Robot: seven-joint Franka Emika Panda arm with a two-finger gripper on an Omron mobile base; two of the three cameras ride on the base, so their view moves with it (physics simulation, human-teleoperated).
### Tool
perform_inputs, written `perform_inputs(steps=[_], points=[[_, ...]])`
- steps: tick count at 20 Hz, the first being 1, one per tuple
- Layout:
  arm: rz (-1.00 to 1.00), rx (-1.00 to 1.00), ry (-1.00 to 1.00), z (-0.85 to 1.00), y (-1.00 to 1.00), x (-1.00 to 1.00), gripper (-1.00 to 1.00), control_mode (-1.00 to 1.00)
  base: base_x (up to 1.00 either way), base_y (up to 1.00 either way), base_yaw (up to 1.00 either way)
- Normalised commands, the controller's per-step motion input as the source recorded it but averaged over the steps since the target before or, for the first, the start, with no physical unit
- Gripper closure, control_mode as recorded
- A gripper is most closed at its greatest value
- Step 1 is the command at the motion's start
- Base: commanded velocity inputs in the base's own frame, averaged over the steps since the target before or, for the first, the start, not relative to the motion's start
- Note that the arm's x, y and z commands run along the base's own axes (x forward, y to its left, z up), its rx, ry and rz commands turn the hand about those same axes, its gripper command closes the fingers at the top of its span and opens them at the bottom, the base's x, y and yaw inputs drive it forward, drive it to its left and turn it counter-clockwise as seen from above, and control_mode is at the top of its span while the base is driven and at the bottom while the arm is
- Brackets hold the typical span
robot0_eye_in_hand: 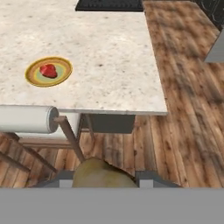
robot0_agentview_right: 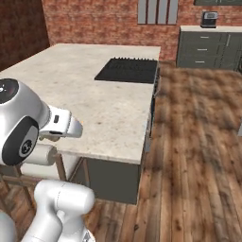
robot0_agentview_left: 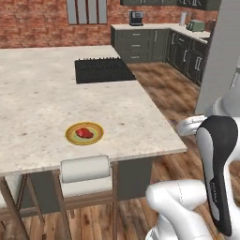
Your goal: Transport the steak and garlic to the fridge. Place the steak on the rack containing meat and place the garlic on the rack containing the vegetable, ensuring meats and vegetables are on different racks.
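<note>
Between the pincer (robot0_eye_in_hand: 104,177) tips sits the garlic (robot0_eye_in_hand: 101,174), clamped, held off the worktop (robot0_eye_in_hand: 109,57) edge above a stool. Steak (robot0_eye_in_hand: 48,70) lies on a yellow plate (robot0_eye_in_hand: 64,72) ahead-left. Fridge (robot0_agentview_left: 218,56) stands right of the arm.

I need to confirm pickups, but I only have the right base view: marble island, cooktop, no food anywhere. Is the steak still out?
Observer: Yes. The steak sits on a yellow plate on the island, near its front edge above a stool.
Operator: And the garlic?
Observer: In the hand view the garlic sits between the fingertips of the gripper, over the wood floor off the island's edge.
Operator: Anything else on that plate?
Observer: No, just the steak.
</note>
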Motion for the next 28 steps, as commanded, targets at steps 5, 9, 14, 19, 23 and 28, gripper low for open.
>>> perform_inputs(steps=[5, 9, 14, 19, 23, 28], points=[[0.00, 0.00, 0.00, 0.00, 0.00, 0.00, 1.00, 1.00, -0.02, -1.00, -0.11], [0.00, 0.00, 0.00, 0.00, 0.00, 0.00, 1.00, 1.00, 0.05, -1.00, -0.24], [0.00, 0.00, 0.00, 0.00, 0.00, 0.00, 1.00, 1.00, 0.24, -1.00, -0.33], [0.00, 0.00, 0.00, 0.00, 0.00, 0.00, 1.00, 1.00, 0.69, -0.89, -0.48], [0.00, 0.00, 0.00, 0.00, 0.00, 0.00, 1.00, 1.00, 1.00, -0.29, -0.44], [0.00, 0.00, 0.00, 0.00, 0.00, 0.00, 1.00, 1.00, 1.00, 0.00, -0.36]])
